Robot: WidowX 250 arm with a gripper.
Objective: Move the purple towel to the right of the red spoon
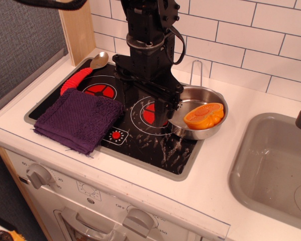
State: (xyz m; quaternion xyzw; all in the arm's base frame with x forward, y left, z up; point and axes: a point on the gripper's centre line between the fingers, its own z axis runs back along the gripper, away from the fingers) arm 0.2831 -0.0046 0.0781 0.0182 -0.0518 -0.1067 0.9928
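Observation:
The purple towel lies folded on the front left corner of the black stovetop, partly over the left burner. The red spoon lies just behind it along the stove's left edge, with its silver bowl pointing to the back. My black gripper hangs fingers-down over the right burner, to the right of the towel and apart from it. Its jaws look open and hold nothing. The left fingertip is hard to make out against the dark stove.
A steel pan with an orange half in it sits on the stove's right side, close to my gripper. A grey sink is at the right. A wooden post and tiled wall stand behind.

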